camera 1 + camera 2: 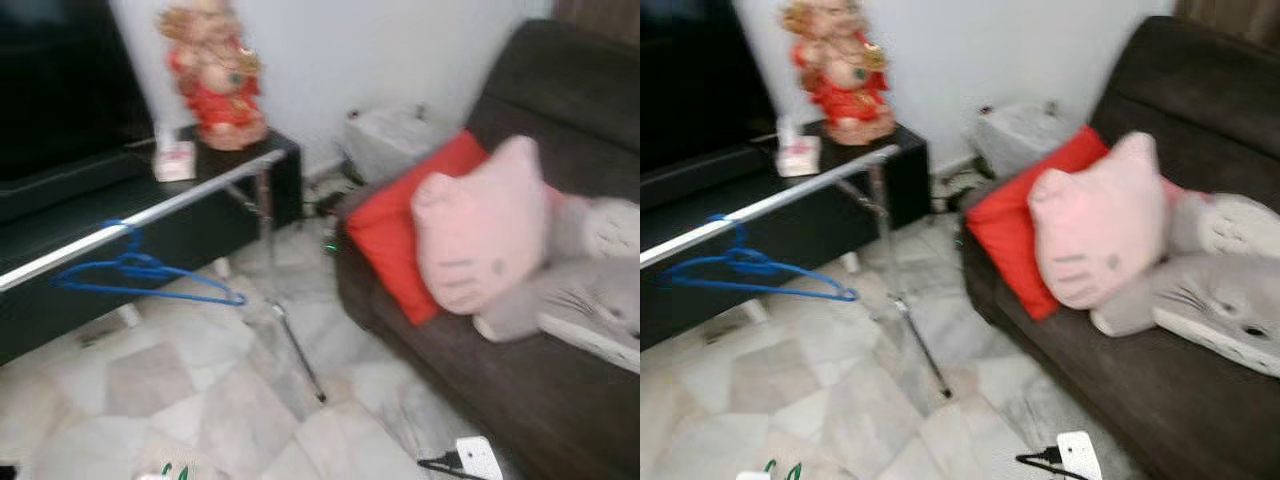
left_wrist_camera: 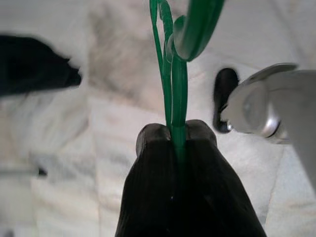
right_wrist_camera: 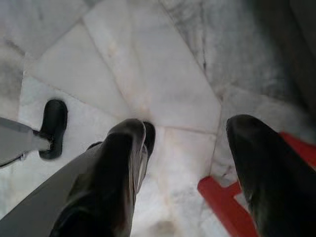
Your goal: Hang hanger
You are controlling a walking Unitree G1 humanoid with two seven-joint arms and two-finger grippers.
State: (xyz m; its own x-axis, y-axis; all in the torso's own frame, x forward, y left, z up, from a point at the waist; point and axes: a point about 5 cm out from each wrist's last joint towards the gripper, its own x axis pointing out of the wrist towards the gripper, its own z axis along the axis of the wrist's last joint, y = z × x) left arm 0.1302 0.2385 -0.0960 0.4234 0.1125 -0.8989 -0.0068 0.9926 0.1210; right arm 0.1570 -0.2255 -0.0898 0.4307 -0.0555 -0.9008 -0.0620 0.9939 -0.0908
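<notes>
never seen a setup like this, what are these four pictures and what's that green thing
A walking humanoid robot with two arms took them. The two wide pictures come from its head camera: a silver clothes rail with a blue hanger on it, a red figurine on a black cabinet, and a dark sofa holding a red cushion and a pink plush pillow. The two close pictures come from wrist cameras looking along each end effector's black fingers. The left end effector is shut on a green hanger. The right end effector is open above the marble floor.
</notes>
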